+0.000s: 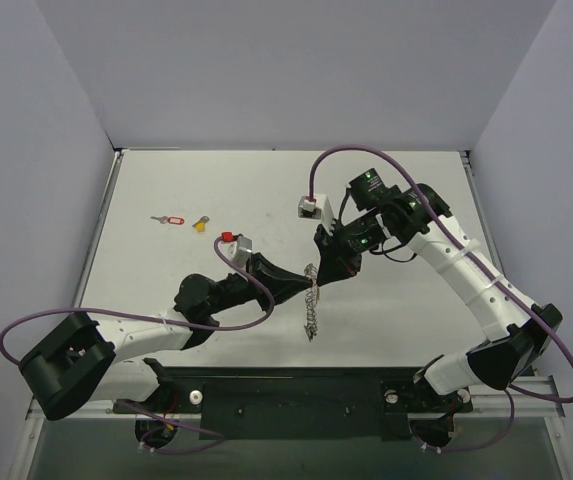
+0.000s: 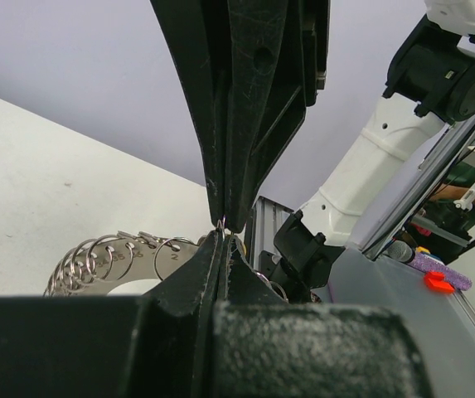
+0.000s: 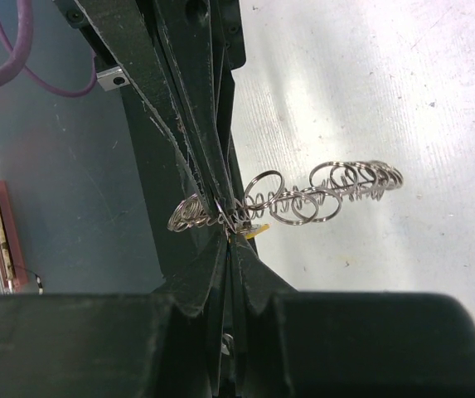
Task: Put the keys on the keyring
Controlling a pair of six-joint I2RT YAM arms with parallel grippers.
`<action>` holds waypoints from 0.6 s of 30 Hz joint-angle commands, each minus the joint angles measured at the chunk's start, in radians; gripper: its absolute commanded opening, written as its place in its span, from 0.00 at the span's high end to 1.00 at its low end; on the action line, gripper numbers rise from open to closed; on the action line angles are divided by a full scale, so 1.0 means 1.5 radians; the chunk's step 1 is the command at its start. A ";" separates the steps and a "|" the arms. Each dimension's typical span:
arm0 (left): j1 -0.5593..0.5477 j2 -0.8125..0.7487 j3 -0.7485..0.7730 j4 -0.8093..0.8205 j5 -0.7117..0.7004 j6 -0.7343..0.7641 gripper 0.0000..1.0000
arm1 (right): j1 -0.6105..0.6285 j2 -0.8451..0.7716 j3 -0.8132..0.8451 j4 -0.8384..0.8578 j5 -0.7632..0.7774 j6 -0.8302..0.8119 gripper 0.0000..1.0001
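- White table (image 1: 406,200), walled on three sides; both arms meet above its middle.
- Left gripper (image 2: 223,235): jaws pressed together, nipping the wire of one small ring.
- Right gripper (image 3: 233,239): jaws likewise closed, biting the rim of the same keyring, tip to tip with the left.
- Keyring (image 3: 297,201): held off the table at that pinch, the rest of its small rings sitting around the rim of a stiff round plate.
- Small yellow bit at the pinch; cannot tell what it is.
- Red-tagged key (image 1: 169,219) and yellow-headed key (image 1: 201,224): flat on the table far left, well apart from the ring.
- Step, as I judge it: parting one small ring to take a key. Grip a single coil only, pull gently, and steady the hanging keyring. One claw must hold while the other fetches.
- No brand or writing legible.
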 commanded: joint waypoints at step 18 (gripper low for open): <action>-0.001 -0.050 0.011 0.043 0.017 0.038 1.00 | -0.025 -0.019 0.016 -0.033 -0.090 -0.070 1.00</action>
